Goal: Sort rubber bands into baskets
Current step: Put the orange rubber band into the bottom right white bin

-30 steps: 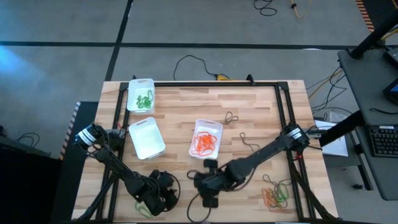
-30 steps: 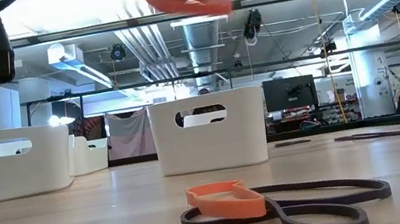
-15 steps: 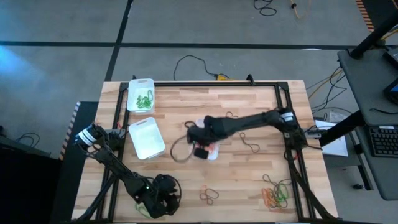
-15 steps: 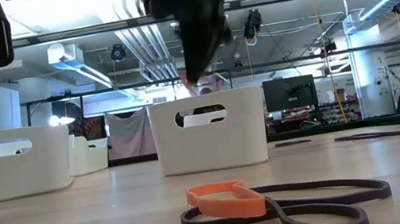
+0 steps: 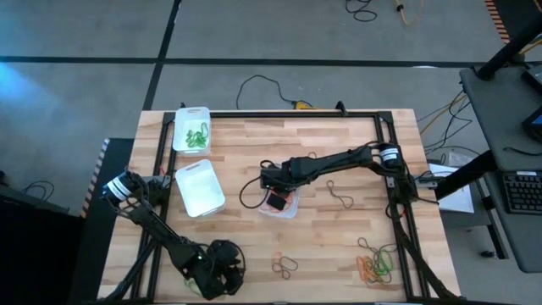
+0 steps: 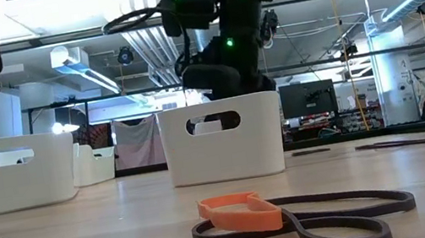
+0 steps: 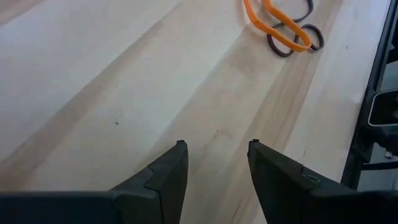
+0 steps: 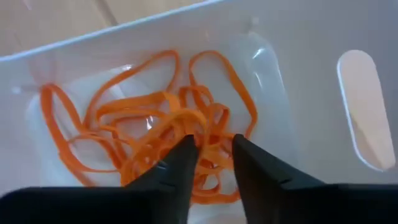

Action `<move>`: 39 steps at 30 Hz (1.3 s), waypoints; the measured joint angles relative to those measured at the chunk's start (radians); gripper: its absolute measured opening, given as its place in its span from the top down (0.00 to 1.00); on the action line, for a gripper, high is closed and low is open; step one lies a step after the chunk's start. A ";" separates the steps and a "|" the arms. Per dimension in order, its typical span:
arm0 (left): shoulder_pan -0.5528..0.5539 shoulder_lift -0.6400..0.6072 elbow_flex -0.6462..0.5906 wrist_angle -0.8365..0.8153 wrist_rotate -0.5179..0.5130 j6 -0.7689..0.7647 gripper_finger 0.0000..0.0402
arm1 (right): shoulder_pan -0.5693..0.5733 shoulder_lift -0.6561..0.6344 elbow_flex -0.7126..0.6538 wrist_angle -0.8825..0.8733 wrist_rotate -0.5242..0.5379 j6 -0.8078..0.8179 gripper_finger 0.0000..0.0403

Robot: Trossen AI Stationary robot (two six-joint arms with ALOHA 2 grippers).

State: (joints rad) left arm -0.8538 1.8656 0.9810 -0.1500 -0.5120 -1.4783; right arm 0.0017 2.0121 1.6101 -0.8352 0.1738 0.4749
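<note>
Three white baskets stand on the table. The far-left basket [image 5: 191, 129] holds green rubber bands, the basket beside it [image 5: 199, 187] shows none, and the middle basket [image 5: 279, 193] holds orange bands [image 8: 155, 124]. My right gripper [image 8: 214, 144] hangs over the middle basket, pointing down into it with its fingers slightly open just above the orange heap. My left gripper [image 7: 214, 146] is open over bare wood at the table's near left [image 5: 213, 269]. An orange band and a dark band [image 7: 283, 31] lie beyond it, flat on the table. My right gripper points down into the middle basket, its fingertips [image 8: 186, 144] right at the top of the orange heap [image 8: 186, 121]. I cannot tell whether they touch a band.
A tangle of orange and green bands [image 5: 377, 264] lies at the near right. Single dark bands [image 5: 315, 159] [image 5: 340, 199] lie right of the middle basket. An orange and a dark band [image 6: 240, 210] lie near the front edge. A black frame [image 5: 385, 169] borders the table.
My right gripper, carrying an orange band, has swung from the table's near edge toward the far side. It now stands over the middle basket and has sunk toward it. My left gripper has stayed at the near left.
</note>
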 joint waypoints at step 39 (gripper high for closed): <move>0.032 0.014 -0.002 0.027 0.018 0.064 0.62 | 0.487 0.260 0.303 0.025 -0.016 -0.147 0.64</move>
State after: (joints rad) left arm -0.8219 1.8793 0.9794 -0.1234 -0.4944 -1.4147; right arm 0.4883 2.2722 1.9130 -0.8101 0.1573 0.3283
